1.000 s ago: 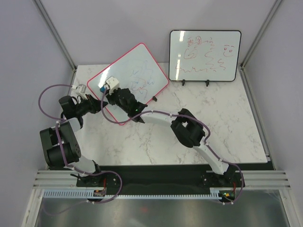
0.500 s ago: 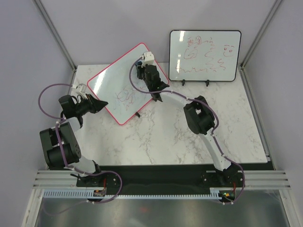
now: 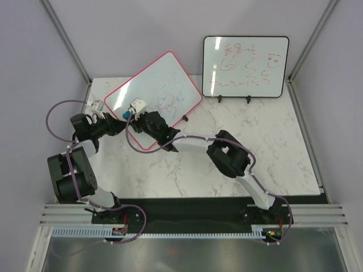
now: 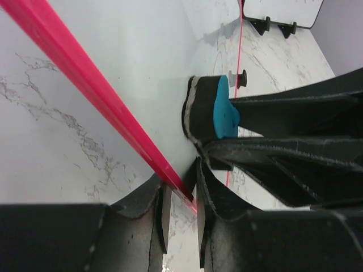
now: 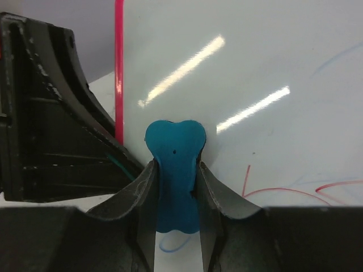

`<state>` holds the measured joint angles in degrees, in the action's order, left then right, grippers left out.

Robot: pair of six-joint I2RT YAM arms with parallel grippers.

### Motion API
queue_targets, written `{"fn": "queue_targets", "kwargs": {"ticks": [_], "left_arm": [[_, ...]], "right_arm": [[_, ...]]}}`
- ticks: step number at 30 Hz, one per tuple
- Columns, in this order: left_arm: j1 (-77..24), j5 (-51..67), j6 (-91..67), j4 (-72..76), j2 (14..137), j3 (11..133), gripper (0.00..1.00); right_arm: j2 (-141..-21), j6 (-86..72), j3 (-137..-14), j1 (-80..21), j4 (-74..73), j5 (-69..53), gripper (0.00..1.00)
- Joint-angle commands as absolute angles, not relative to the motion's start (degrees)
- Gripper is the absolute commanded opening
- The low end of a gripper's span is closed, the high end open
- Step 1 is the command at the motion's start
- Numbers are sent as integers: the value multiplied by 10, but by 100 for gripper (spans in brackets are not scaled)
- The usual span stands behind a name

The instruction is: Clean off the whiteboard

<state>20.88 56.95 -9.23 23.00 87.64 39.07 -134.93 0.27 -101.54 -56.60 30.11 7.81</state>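
The right gripper (image 5: 174, 173), pinching the blue eraser (image 5: 174, 144), sits just beside the left gripper (image 4: 180, 195) clamping the whiteboard (image 3: 156, 85) frame, so a stroke toward it could knock them together.

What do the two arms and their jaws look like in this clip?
Both the left arm and right arm have chunky black joints, white links, and a loose purple cable running along them. Each wrist carries a small white camera block. The jaws are black, tapered and scuffed.

arms (image 3: 227, 156): black joints, white links | cables (image 3: 49, 116): purple | right end effector (image 5: 176, 165): black, scuffed
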Motion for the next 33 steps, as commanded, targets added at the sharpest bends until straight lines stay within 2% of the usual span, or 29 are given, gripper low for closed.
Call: {"fn": "queue_targets", "kwargs": {"ticks": [1, 9, 13, 23, 28, 33], "left_arm": [[207, 544, -17, 247, 866, 411, 2], [207, 544, -10, 239, 861, 413, 2], [207, 543, -7, 236, 863, 415, 2], [207, 544, -11, 232, 865, 420, 2], [207, 547, -11, 232, 866, 421, 2], [207, 546, -5, 226, 862, 422, 2]], "right_arm": [[-1312, 6, -992, -519, 288, 96, 0], [-1310, -50, -985, -437, 264, 204, 0], [-1309, -62, -984, -440, 255, 164, 0], [-1312, -47, -993, -543, 278, 65, 0], [-1296, -41, -968, -541, 267, 86, 0], [-1292, -83, -979, -483, 191, 123, 0]]}}
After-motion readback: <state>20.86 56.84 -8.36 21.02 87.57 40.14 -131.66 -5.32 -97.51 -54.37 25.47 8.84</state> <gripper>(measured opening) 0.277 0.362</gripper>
